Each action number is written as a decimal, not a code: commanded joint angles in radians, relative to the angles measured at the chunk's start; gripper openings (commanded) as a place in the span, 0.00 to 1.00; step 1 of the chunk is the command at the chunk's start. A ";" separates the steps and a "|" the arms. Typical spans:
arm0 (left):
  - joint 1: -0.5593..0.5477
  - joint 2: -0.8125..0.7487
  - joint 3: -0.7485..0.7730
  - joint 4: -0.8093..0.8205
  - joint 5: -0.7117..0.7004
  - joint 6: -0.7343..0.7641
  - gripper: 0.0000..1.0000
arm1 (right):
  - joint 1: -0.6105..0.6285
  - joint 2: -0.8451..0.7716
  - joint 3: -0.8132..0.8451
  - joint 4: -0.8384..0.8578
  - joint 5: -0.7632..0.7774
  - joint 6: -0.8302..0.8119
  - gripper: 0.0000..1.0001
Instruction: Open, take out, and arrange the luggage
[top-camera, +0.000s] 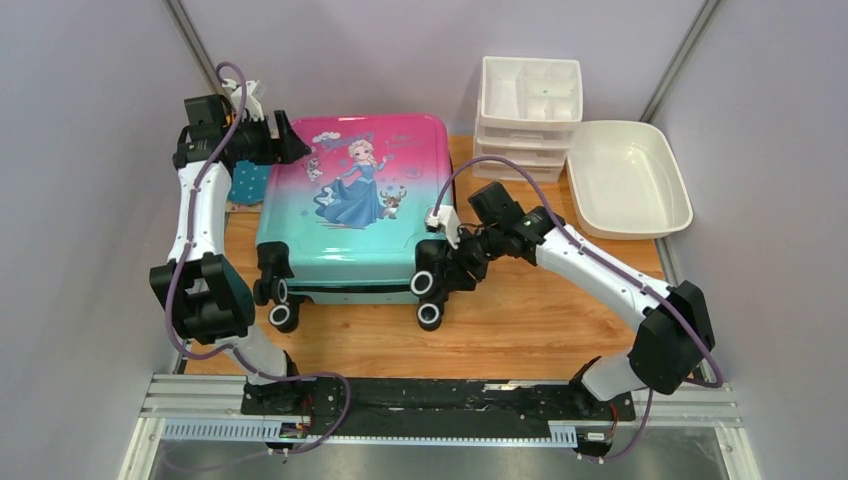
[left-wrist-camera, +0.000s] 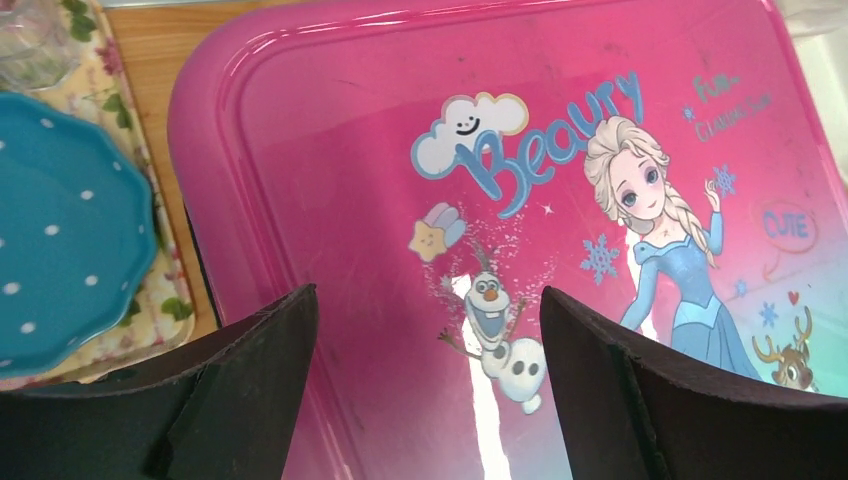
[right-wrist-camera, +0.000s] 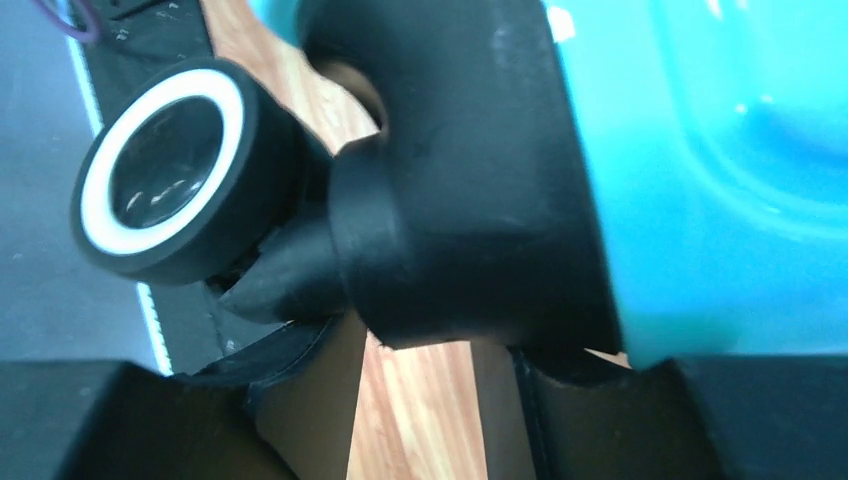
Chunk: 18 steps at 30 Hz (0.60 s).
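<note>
Teal-to-pink luggage lies flat, shut, print up on wooden table, wheels twd arm bases. L gripper wide open, empty, over far-left pink corner. R gripper part-open at near-right caster housing; firm hold? can't tell. Rec: steady that corner, locate zip pull first. Zip pull unseen in all views.

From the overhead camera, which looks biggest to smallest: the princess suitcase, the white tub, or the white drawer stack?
1. The suitcase, clearly largest.
2. The white tub and the white drawer stack look about alike. The stack's top sits nearer the camera, so I won't rank them.
</note>
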 joint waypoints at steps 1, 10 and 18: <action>-0.024 -0.068 0.080 -0.129 -0.144 0.088 0.90 | 0.114 0.037 0.082 0.135 -0.058 0.046 0.47; -0.051 -0.324 -0.110 -0.212 -0.027 0.182 0.90 | 0.105 0.025 0.216 0.009 0.023 0.118 0.69; -0.123 -0.447 -0.349 -0.206 0.125 0.282 0.90 | -0.088 -0.279 -0.083 0.195 0.045 0.086 0.82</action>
